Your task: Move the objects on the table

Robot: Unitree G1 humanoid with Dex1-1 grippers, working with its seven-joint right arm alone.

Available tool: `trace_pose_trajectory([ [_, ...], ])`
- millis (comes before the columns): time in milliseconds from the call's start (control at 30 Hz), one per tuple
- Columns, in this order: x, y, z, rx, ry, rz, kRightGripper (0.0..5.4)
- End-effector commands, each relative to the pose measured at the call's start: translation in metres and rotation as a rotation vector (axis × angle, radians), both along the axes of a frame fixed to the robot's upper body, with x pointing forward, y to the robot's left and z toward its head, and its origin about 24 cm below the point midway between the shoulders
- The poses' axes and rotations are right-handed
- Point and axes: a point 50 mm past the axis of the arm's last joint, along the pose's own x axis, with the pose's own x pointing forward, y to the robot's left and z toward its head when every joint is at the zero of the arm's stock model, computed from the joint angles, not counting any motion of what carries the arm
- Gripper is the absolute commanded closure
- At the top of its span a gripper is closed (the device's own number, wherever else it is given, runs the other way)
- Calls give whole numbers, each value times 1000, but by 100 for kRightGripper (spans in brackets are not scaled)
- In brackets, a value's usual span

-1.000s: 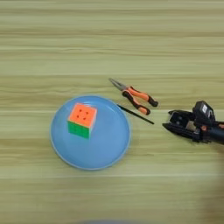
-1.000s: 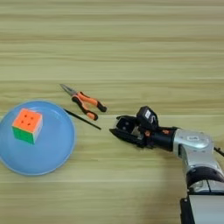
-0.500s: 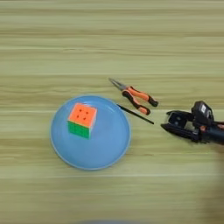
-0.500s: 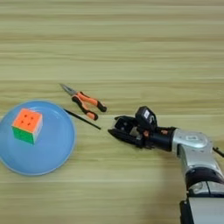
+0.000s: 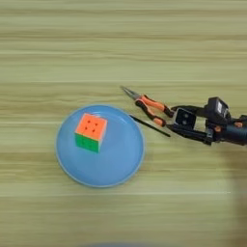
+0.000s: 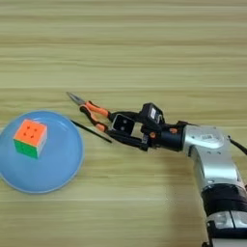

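Nothing in hand (image 6: pixel 117 126).

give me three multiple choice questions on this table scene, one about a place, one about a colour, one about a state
1. Where is the puzzle cube?
A. on the blue plate
B. on the bare wood
C. in the gripper

2. What colour is the puzzle cube's top face?
A. white
B. orange
C. blue

3. What sits between the right gripper's fingers?
A. the thin black stick
B. nothing
C. a small black cube with white sides

Answers: 1 A, the puzzle cube rests inside the blue plate. 2 B, its top is orange above a green side. 3 B, the right gripper has nothing between its fingers, next to the handles of the pliers; the thin black stick lies on the table.
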Motion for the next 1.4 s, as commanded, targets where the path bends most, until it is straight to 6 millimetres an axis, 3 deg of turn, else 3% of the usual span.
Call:
trace_pose_trajectory([
  [33,2,19,28,-1,-110,69,293],
  [833,1,94,3,6,-21,126,294],
  [1400,-1,118,-18,-26,23,151,294],
])
